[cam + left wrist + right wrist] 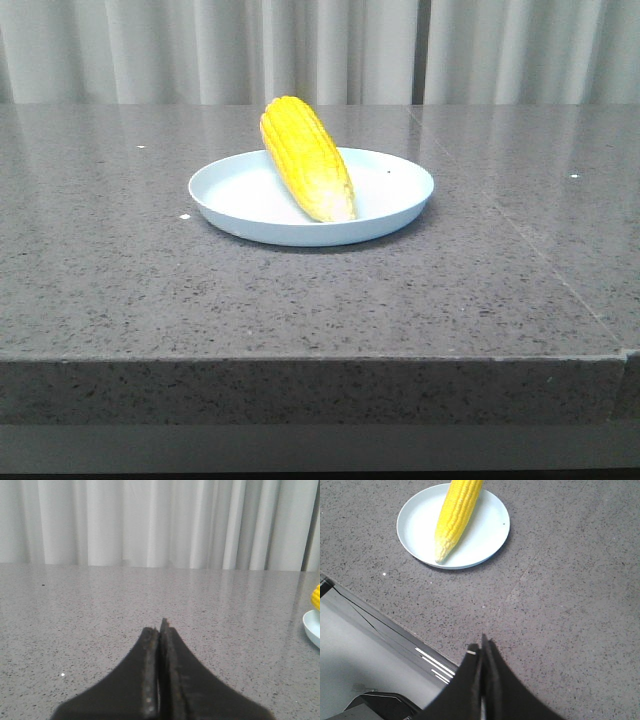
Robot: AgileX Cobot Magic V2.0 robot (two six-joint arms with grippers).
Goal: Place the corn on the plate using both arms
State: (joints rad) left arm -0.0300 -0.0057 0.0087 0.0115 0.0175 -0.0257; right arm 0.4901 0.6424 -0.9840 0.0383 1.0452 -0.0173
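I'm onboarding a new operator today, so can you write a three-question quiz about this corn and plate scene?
1. True or false: the corn lies wholly flat inside the plate.
2. Which way does the corn's paler tip point in the front view?
A. toward the curtain
B. toward the camera
C. straight up
3. Fill in: the jaws of the left gripper and the right gripper are both ____.

Key
1. False: its thick end rests over the plate's far rim, so the corn sits tilted.
2. B
3. shut, and holding nothing.
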